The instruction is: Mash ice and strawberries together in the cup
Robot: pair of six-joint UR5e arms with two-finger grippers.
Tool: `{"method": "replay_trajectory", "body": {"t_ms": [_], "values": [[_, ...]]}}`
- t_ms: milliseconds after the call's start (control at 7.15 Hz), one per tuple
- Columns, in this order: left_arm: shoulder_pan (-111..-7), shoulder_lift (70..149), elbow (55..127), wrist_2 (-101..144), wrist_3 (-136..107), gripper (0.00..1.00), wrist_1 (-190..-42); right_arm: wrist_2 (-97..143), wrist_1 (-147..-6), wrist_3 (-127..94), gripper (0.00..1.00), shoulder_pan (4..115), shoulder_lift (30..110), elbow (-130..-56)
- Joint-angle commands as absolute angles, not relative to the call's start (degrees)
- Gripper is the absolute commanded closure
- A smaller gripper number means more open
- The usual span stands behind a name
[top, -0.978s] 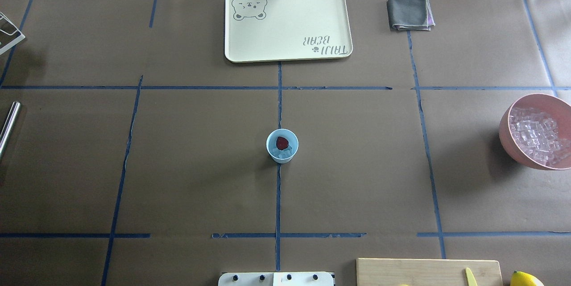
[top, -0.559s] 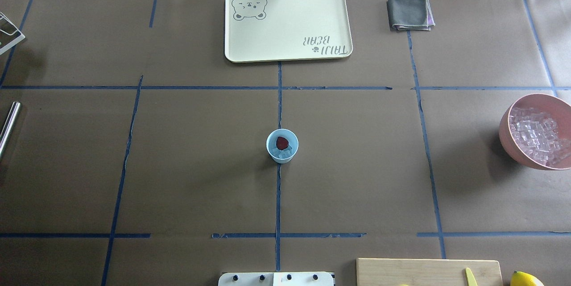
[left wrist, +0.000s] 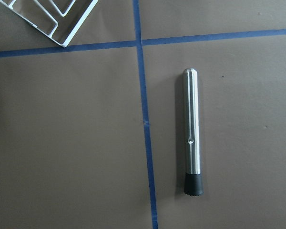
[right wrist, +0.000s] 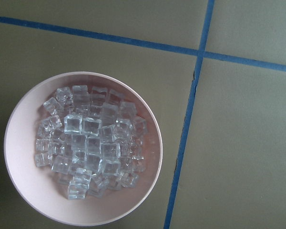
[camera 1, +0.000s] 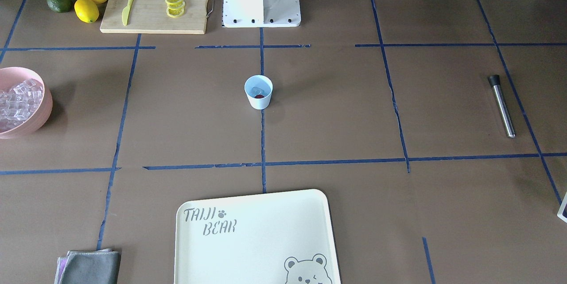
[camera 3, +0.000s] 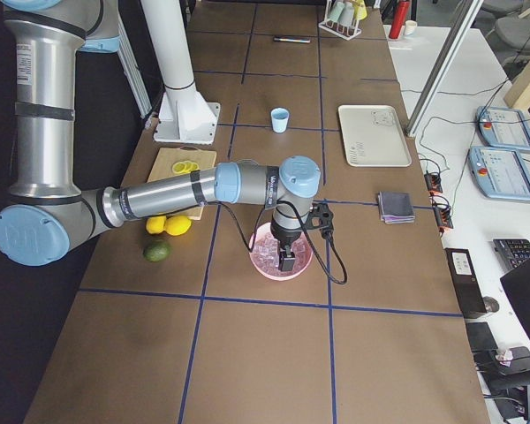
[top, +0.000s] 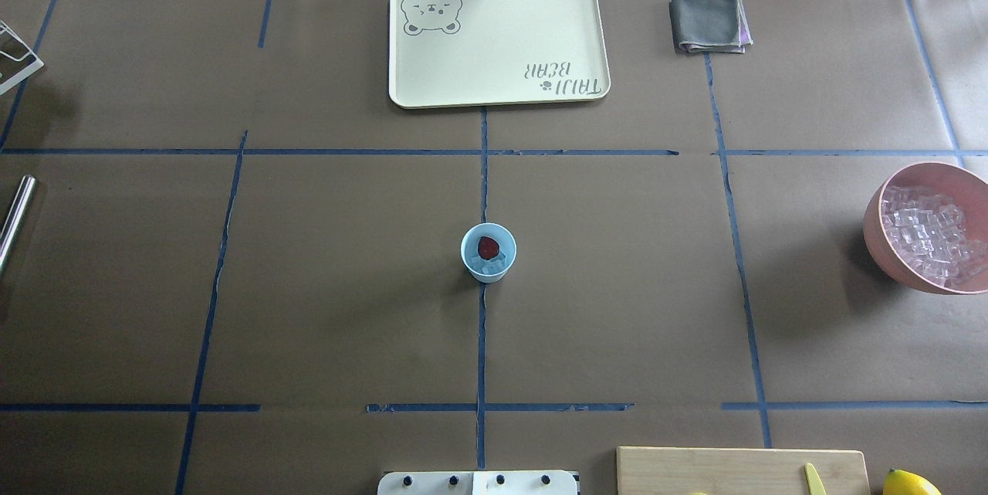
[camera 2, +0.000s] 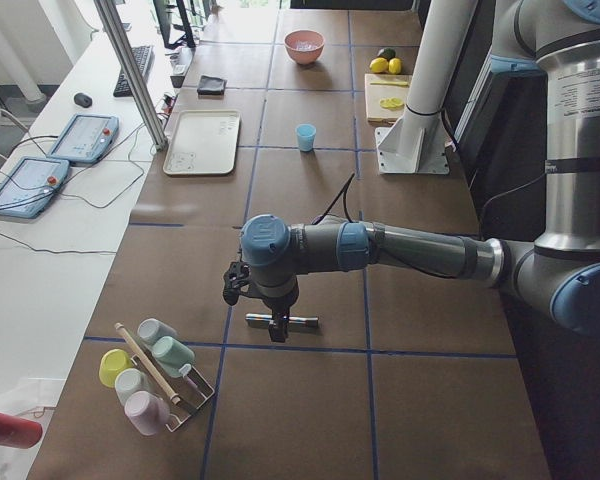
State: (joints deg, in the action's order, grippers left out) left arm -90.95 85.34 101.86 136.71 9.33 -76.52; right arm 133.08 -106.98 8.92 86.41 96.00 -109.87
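The light blue cup (top: pixel 488 252) stands upright at the table's middle, also in the front view (camera 1: pixel 258 92). Inside it lie a red strawberry (top: pixel 488 247) and a few clear ice cubes (top: pixel 492 269). A metal muddler (left wrist: pixel 192 143) with a black tip lies flat at the table's left end. My left gripper (camera 2: pixel 276 328) hangs just over it in the exterior left view; I cannot tell whether it is open. My right gripper (camera 3: pixel 288 261) hangs over the pink bowl (camera 3: pixel 263 268) of ice; I cannot tell its state either. No fingers show in the wrist views.
The pink bowl (top: pixel 876 248) with many ice cubes (right wrist: pixel 86 148) stands at the right edge. A cream tray (top: pixel 498 39) and a grey cloth (top: pixel 708 22) lie at the far side. A cutting board (camera 1: pixel 155 5) with a knife, lemon slices, lemons and a lime lies near the base. A white cup rack (left wrist: pixel 57 19) stands beyond the muddler.
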Motion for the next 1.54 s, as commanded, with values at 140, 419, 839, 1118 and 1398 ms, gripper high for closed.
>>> {"method": "replay_trajectory", "body": {"t_ms": [140, 419, 839, 1118, 1398], "values": [[-91.14, 89.21, 96.85, 136.76, 8.97, 0.00, -75.59, 135.00, -106.70, 12.30, 0.01, 87.89, 99.48, -109.78], [-91.32, 89.56, 97.38, 136.93, 5.40, 0.00, -74.97, 135.78, -106.70, 12.04, 0.01, 87.89, 99.58, -109.60], [-91.41, 88.59, 98.78, 137.28, 3.43, 0.00, -76.11, 137.46, -106.70, 11.60, 0.01, 88.33, 99.76, -108.54], [-91.41, 89.03, 99.49, 137.29, 3.60, 0.00, -76.38, 137.29, -106.70, 11.60, 0.01, 88.51, 99.76, -108.55], [-91.32, 89.47, 99.49, 136.68, 4.57, 0.00, -78.92, 136.24, -106.52, 11.69, 0.01, 88.42, 99.41, -108.90]]}}
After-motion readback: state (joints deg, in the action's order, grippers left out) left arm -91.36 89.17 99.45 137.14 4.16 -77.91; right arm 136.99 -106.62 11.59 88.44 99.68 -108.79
